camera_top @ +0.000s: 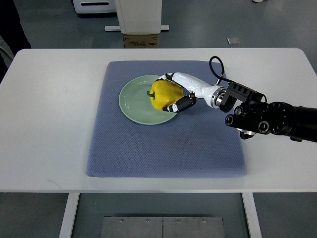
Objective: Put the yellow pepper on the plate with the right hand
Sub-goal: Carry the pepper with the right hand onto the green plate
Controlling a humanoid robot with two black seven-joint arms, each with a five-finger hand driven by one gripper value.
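Right hand [179, 92] grips yellow pepper [165, 94] over plate [132, 105]; no legible writing.

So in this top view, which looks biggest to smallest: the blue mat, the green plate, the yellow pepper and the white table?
1. white table
2. blue mat
3. green plate
4. yellow pepper, gripped over the plate by the right robot hand

The right hand [177, 93] was seen to be white-shelled with black fingertips. Behind it, a silver wrist ring was joined to a black, boxy forearm, above which a black cable was looped.
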